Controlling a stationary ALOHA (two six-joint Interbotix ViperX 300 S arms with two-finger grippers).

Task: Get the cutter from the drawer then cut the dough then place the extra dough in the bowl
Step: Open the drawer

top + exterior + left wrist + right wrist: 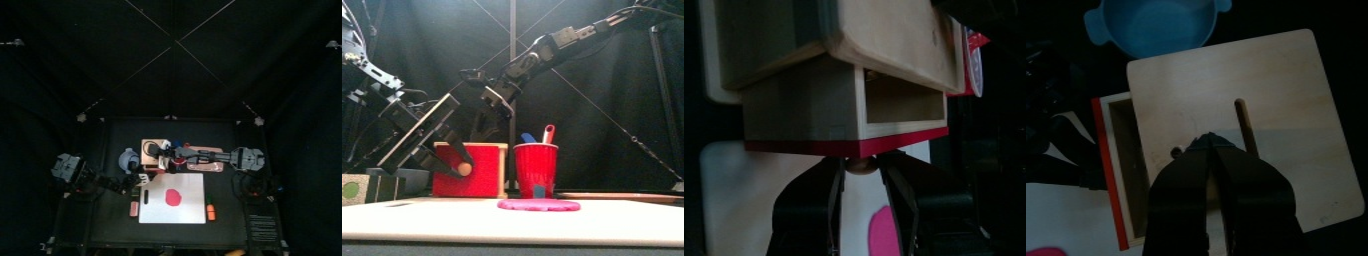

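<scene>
The pale wooden box (1280, 100) stands at the back of the table, its red-fronted drawer (831, 147) pulled partly out. My left gripper (858, 172) is shut on the drawer's small knob (858, 164). My right gripper (1213, 145) is shut, with its tips on the box's lid. The blue-grey bowl (1160, 25) sits just left of the box. A flat red dough disc (540, 205) lies on the white cutting board (422, 222) in front. No cutter shows; the drawer's inside is dark.
A red cup (536, 165) with a blue and a red toy knife stands right of the box, behind the dough. Two small orange toys (210, 212) lie near the board's front corners. A green and white toy (353, 187) sits at the far left.
</scene>
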